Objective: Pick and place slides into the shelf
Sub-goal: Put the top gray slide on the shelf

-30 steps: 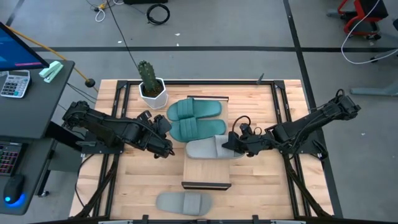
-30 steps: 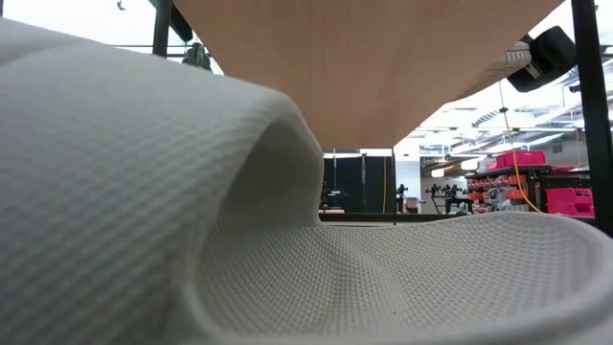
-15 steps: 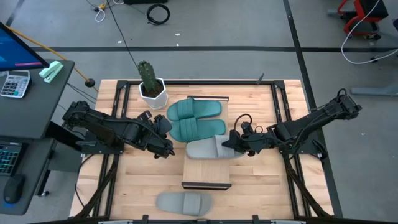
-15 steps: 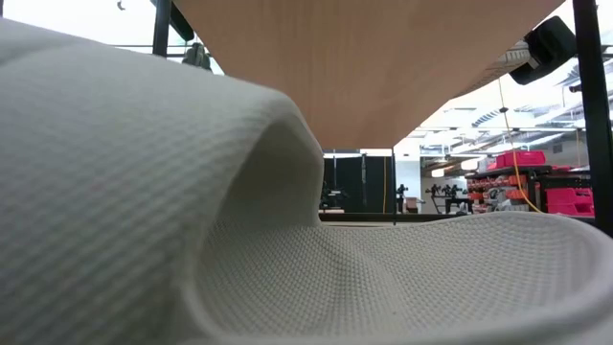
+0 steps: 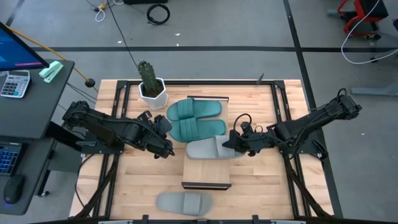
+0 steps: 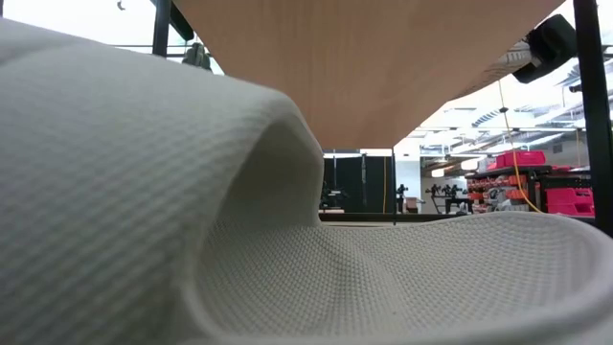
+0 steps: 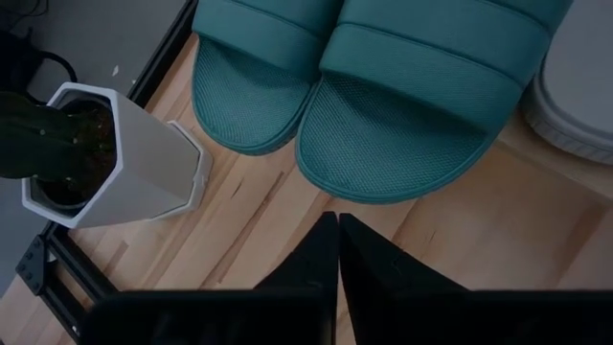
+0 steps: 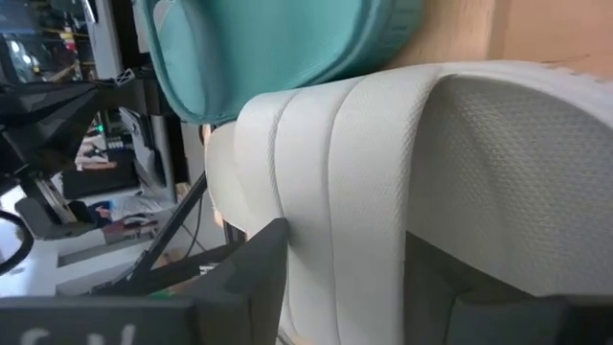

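Two teal slides (image 5: 194,110) (image 5: 199,129) lie side by side on the far part of the light wooden shelf (image 5: 205,171). A grey slide (image 5: 210,149) lies on the shelf just nearer than them, its right end past the shelf's right edge. My right gripper (image 5: 232,145) is at that end, its fingers on either side of the wide strap (image 8: 335,192). The second grey slide (image 5: 185,202) lies on the table by the near edge and fills the low view (image 6: 192,192). My left gripper (image 5: 166,148) is shut and empty, left of the shelf, near the teal slides (image 7: 421,115). My right gripper is letting go of the grey slide at its strap end, coming level from the table's right. One finger (image 8: 257,264) lies against the strap's outer side (image 8: 306,220). The other finger (image 8: 517,321) is at the sole side. The slide's sole rests on the shelf board.
A cactus in a white pot (image 5: 151,90) stands on the table's far left, also in the left wrist view (image 7: 105,163). The near third of the shelf board is bare. A desk with a calculator (image 5: 13,84) stands left of the table.
My right gripper has shifted a little, upward in the low view, still at the grey slide's right end. The slide stays on the shelf.
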`<action>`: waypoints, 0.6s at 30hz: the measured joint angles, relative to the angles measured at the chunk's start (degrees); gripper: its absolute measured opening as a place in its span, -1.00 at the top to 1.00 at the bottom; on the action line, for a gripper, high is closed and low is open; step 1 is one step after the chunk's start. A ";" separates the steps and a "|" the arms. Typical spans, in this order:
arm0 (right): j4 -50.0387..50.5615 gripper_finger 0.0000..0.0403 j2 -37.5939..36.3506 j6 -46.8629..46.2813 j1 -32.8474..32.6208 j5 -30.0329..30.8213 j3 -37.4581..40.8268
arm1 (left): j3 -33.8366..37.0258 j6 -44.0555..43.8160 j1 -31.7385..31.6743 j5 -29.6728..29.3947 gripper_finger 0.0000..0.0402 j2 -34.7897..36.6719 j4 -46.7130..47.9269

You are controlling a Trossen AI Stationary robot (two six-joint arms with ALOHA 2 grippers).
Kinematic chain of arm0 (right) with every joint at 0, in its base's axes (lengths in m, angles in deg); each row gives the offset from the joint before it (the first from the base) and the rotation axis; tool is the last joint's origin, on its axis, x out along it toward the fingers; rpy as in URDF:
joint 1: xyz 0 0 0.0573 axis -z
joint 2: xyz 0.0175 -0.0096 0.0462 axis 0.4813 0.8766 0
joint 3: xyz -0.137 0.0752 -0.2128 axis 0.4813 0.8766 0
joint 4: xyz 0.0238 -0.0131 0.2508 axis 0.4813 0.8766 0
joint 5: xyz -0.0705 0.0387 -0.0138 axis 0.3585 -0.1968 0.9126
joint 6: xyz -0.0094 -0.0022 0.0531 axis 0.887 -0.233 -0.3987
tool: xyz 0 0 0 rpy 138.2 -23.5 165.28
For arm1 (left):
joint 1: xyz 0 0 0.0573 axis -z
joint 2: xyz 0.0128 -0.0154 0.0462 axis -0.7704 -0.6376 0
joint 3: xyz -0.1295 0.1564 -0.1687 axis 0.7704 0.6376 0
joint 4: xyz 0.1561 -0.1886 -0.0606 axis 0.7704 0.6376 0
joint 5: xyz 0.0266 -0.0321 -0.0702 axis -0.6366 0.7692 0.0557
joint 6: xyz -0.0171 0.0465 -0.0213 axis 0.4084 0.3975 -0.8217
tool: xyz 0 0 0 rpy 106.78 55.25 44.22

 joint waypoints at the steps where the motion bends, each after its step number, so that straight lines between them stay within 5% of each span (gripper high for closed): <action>1: 0.88 0.21 0.00 0.53 0.00 -0.14 -0.61 | 0.00 0.00 0.00 0.00 0.90 0.00 0.00; 7: 12.42 0.21 -0.02 2.54 0.00 -1.82 -6.22 | 0.00 0.00 0.00 -0.08 0.89 0.00 0.00; 18: 14.61 0.19 0.00 2.87 0.00 -2.67 -7.01 | 0.00 0.21 0.00 -0.13 0.91 0.00 -0.02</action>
